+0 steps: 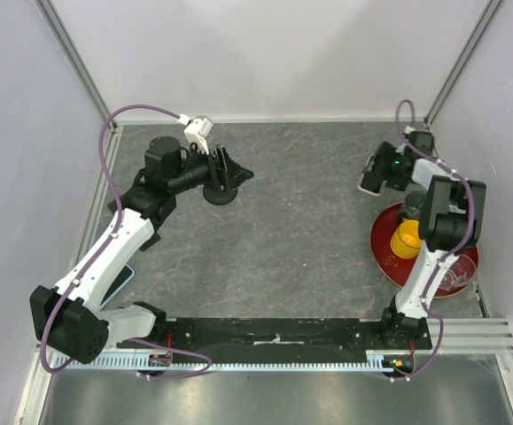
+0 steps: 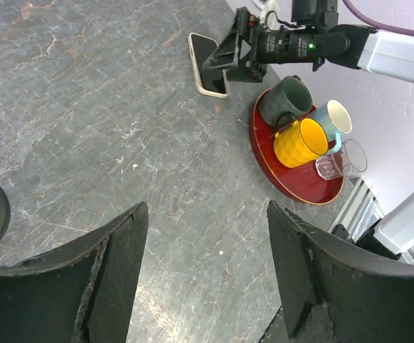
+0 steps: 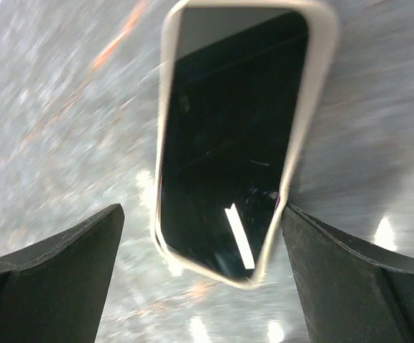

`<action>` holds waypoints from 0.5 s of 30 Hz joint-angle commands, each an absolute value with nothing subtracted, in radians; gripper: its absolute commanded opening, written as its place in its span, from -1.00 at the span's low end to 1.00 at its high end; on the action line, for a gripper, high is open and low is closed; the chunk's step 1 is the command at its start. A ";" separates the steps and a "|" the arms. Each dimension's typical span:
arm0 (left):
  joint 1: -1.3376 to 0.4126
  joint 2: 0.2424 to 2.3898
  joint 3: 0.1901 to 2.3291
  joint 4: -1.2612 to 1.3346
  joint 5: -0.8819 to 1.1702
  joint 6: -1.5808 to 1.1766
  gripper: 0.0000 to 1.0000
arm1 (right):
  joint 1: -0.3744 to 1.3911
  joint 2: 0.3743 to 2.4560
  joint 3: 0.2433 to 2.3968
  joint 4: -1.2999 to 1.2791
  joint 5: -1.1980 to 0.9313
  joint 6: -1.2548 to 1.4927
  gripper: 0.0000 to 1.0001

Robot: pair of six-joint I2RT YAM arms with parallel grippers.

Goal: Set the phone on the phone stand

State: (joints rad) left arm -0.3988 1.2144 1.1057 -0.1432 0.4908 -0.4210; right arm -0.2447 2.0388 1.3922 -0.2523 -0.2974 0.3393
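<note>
The right pincer (image 3: 199, 214) hung spread wide and empty directly over the phone (image 3: 235, 136), with one finger on either side of it; one finger was touching its long edge. The phone lay flat, screen up, near the far right corner of the tabletop (image 1: 300, 248). Its long axis ran straight out from the pincer, so the fingers faced its two long edges. The left pincer (image 1: 237, 173), likewise parted and holding nothing, sat by the stand (image 1: 221, 191) toward the far left edge, well apart from the phone. The right arm was plainly the nearer.
</note>
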 commanded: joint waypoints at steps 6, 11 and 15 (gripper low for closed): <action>-0.399 1.218 1.123 -0.155 0.448 -0.370 0.50 | 0.189 1.872 1.365 -0.232 -0.304 0.442 0.96; -0.399 1.227 1.126 -0.160 0.446 -0.367 0.50 | 0.183 1.880 1.497 -0.302 -0.212 0.266 0.96; -0.399 1.230 1.124 -0.156 0.449 -0.368 0.50 | 0.118 1.979 1.655 -0.405 -0.127 0.195 0.97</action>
State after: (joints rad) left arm -0.3988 1.2243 1.1057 -0.1677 0.4503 -0.4023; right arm 0.1989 1.9186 1.4948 -0.3267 -0.2474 0.2989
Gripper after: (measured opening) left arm 0.746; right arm 0.982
